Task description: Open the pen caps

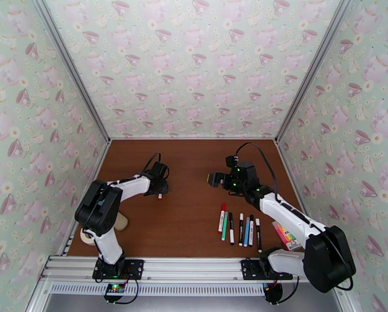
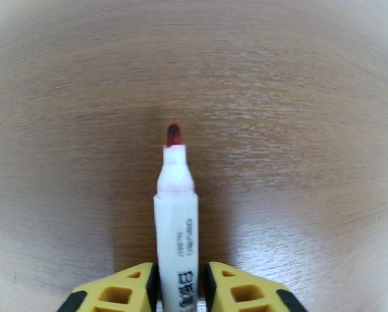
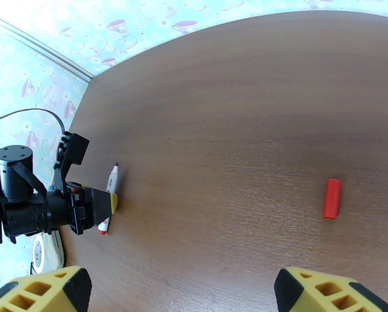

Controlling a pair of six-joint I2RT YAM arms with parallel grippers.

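Note:
An uncapped white pen (image 2: 176, 224) with a red tip lies on the brown table (image 2: 298, 100), pointing away between the yellow fingers (image 2: 116, 292) of my left gripper (image 2: 179, 287). The jaws stand slightly parted around its barrel, with a thin gap on the right side. From the right wrist, the same pen (image 3: 112, 178) lies under the left gripper (image 3: 103, 204). A red pen cap (image 3: 332, 197) lies alone on the table ahead of my right gripper (image 3: 183, 289), which hangs wide open with nothing in it. Several capped pens (image 1: 241, 229) lie in a row at the near right.
A pink, yellow and orange highlighter pack (image 1: 286, 235) lies right of the pen row, by the right arm. A tape roll (image 1: 87, 236) sits at the table's left edge behind the left arm's base. Patterned walls close in the table on three sides.

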